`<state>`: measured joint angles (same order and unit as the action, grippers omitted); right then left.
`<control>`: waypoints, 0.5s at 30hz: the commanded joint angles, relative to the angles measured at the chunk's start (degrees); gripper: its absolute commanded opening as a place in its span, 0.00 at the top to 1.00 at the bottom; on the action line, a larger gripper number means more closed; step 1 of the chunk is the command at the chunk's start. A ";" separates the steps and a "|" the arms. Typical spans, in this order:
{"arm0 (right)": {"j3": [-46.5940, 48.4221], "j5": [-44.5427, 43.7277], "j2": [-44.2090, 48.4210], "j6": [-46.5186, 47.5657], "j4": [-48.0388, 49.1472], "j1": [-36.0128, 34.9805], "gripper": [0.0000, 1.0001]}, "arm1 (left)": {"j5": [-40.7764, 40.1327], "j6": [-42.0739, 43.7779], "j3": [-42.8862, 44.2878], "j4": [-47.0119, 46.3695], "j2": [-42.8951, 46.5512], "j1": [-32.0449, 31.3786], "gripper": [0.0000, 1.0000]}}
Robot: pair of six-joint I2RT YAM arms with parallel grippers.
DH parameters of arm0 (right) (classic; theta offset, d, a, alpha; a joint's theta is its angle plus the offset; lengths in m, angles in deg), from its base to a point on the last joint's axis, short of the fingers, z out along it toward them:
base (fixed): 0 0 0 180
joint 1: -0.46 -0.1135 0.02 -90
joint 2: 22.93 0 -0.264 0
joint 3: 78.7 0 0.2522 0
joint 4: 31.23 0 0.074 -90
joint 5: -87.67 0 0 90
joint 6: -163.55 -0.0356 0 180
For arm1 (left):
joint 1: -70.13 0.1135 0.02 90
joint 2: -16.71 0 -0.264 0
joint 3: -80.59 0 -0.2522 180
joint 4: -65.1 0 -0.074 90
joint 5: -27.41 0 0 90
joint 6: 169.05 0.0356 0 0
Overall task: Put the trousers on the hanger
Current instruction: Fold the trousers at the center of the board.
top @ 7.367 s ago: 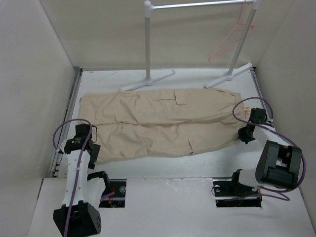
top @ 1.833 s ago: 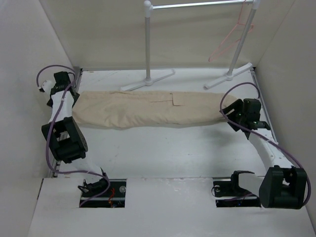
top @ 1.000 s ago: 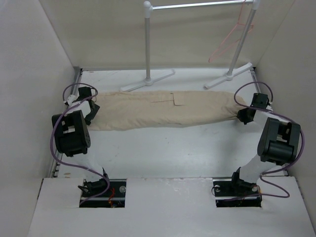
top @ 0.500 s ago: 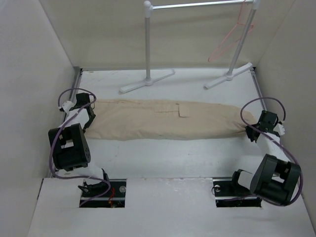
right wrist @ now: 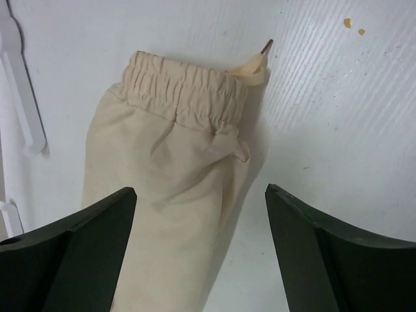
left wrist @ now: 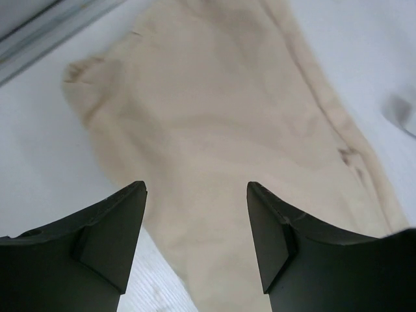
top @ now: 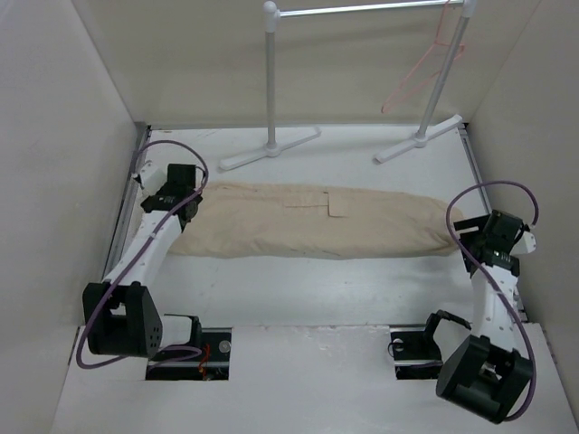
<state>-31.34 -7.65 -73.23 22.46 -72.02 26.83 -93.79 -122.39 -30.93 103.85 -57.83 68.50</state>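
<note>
Trousers (top: 308,220) lie folded on the worktop (top: 317,289), long axis left-right; left fingers (left wrist: 110,227) and right fingers (right wrist: 78,247) spread, empty, at its 2 ends. Hanger (top: 421,68), seemingly on the rail (top: 362,8), nearer the right arm

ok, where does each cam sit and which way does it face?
Top external: above and behind the bases, facing down; shows left arm, right arm, trousers, hanger.
Left wrist: faces down past the open left gripper at the trousers' leg end.
Right wrist: down past the open right gripper at the waistband.
Shared: trousers.
</note>
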 commanded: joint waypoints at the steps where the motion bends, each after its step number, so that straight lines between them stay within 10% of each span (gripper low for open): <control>1: -0.12 2.41 -4.34 1.08 1.87 1.79 0.13 | 1.84 0.00 1.01 0.32 2.38 -6.83 0.39; 15: 6.47 3.65 -28.52 1.17 9.88 3.65 0.36 | 9.76 -0.96 -7.78 -4.78 7.30 -11.42 0.38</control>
<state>-28.15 -3.59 -99.07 23.86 -66.44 30.13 -85.00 -122.69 -37.93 100.93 -52.80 57.40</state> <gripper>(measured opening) 0.654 0.614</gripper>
